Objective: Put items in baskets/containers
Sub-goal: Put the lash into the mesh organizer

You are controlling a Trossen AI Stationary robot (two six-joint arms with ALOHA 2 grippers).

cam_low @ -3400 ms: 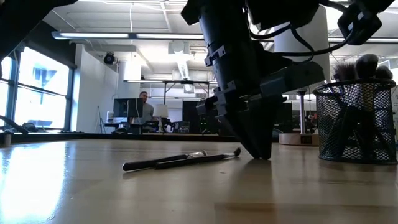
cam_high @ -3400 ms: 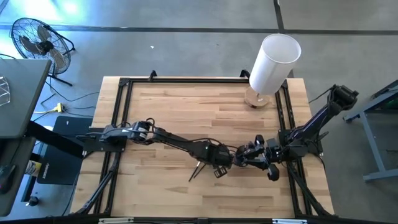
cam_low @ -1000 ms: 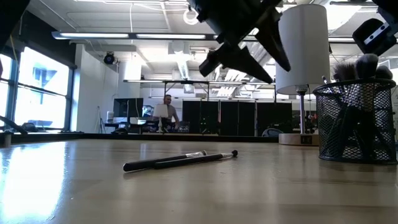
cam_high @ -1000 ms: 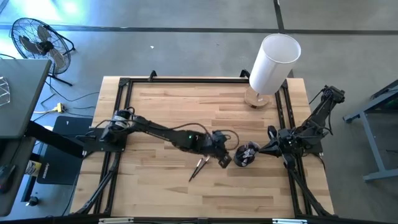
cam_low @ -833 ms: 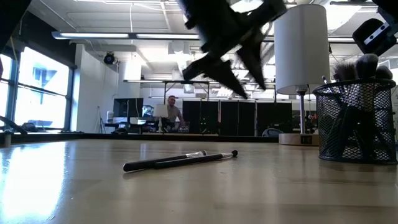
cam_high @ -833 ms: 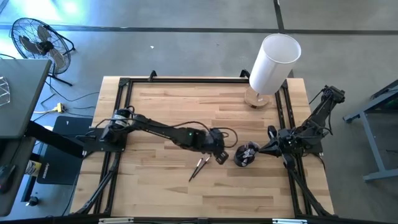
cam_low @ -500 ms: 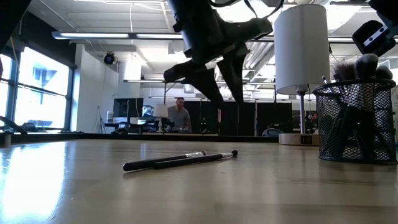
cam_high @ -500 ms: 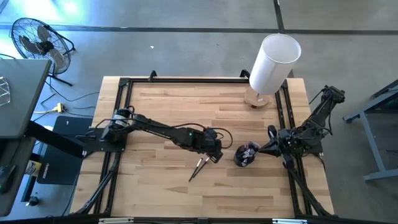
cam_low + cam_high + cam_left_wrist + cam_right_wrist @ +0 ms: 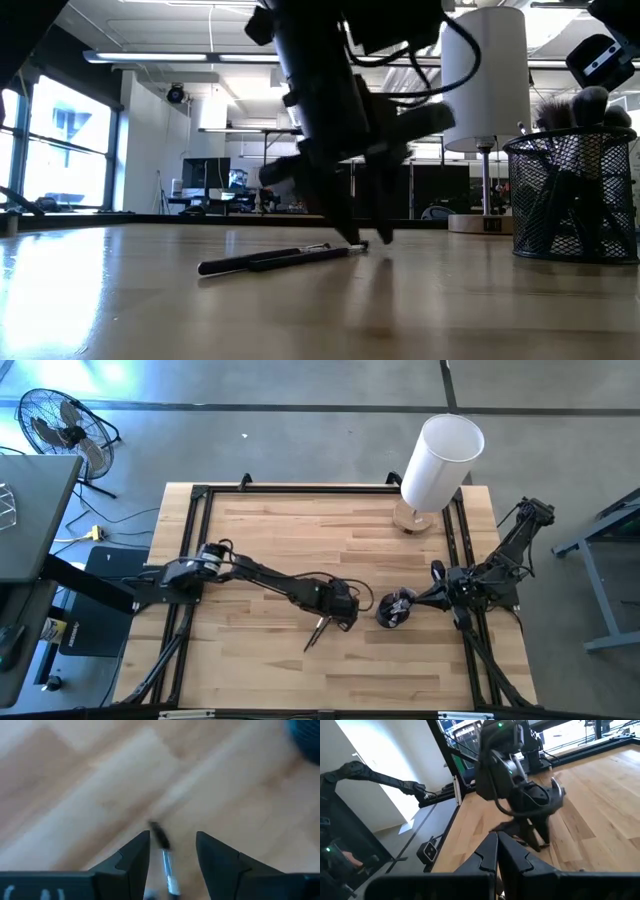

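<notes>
You have two black makeup brushes (image 9: 290, 258) with silvery ferrules on a pale, plank-striped wooden table (image 9: 270, 530), a black mesh cup (image 9: 571, 198) holding dark and grey-tipped brushes, a white cylinder (image 9: 440, 463) on a tan base, and both arms black.

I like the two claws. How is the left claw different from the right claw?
The left gripper is open, with a brush between its fingers; the right gripper is shut and holds nothing. The left gripper is down at the two loose brushes mid-table; the right gripper waits at the table's right edge beside the black cup. Both are dark two-finger grippers.
</notes>
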